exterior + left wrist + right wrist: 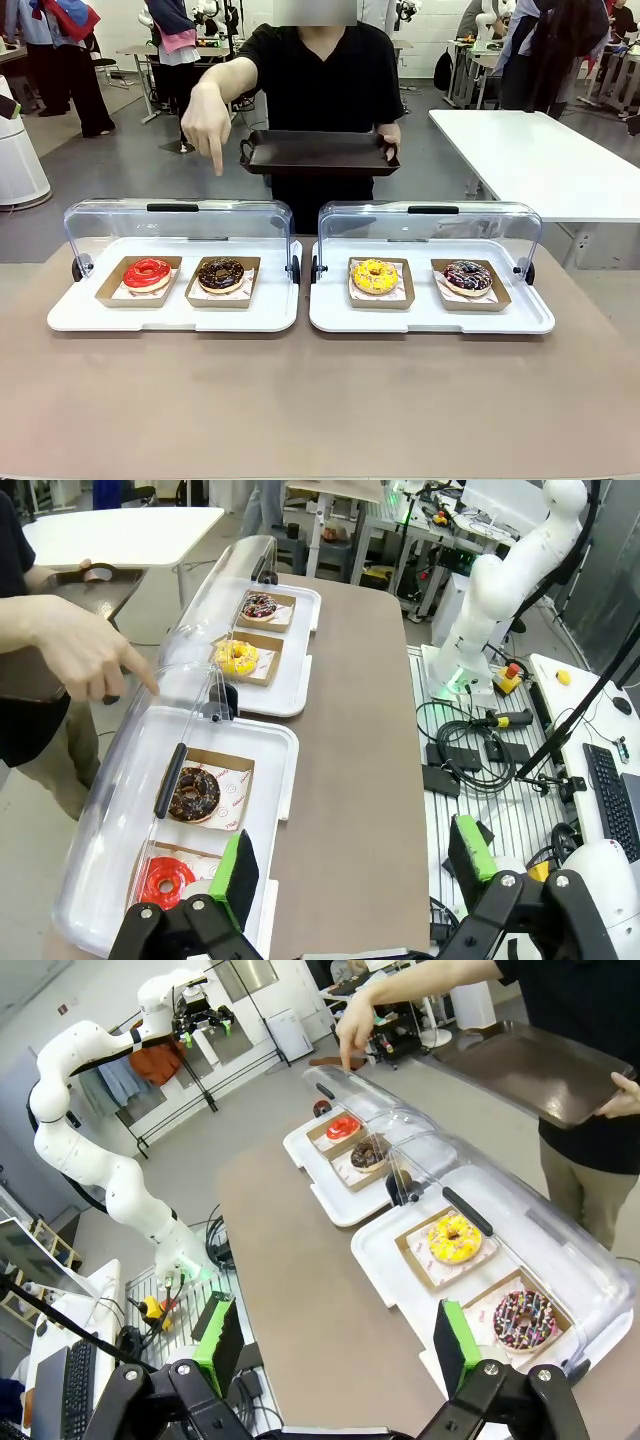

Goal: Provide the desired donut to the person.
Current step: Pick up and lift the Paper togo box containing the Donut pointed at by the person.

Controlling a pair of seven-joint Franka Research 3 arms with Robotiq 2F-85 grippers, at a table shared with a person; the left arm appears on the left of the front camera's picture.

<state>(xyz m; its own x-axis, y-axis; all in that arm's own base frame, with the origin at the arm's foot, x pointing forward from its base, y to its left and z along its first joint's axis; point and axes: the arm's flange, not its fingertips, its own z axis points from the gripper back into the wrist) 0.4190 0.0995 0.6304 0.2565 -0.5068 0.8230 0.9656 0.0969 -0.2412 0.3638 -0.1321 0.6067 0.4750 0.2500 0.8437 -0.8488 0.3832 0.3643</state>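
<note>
Front view, left to right: left white case [60, 318] sat lower left on the brown table [320, 400], its clear lid [100, 215] tipped up at the back. Inside were a red-iced donut [147, 273] and, just to its right, a choc donut [221, 275], each in its own cardboard tray. The person's pointing hand [207, 125] hung upper left of ctr w/ index finger down. The fingertip was over that lid and lined up in frame w/ the choc donut. The person [320, 70] stood top ctr behind the table. Their other hand [390, 135] gripped the right end of a dark tray [318, 153], held level above the gap between the 2 cases. Right white case [540, 318], lid [500, 225] also up, held a yellow donut [375, 276], then a dark sprinkled donut [467, 277] furthest right.

Left wrist view: left gripper [355, 865] was at the bottom edge, green pads wide apart, nothing between them. The red-iced donut was lower left, just beside one pad.

Right wrist view: right gripper [335, 1338] was at the bottom edge, jaws likewise spread and empty. The sprinkled donut was lower right, near one pad.
</note>
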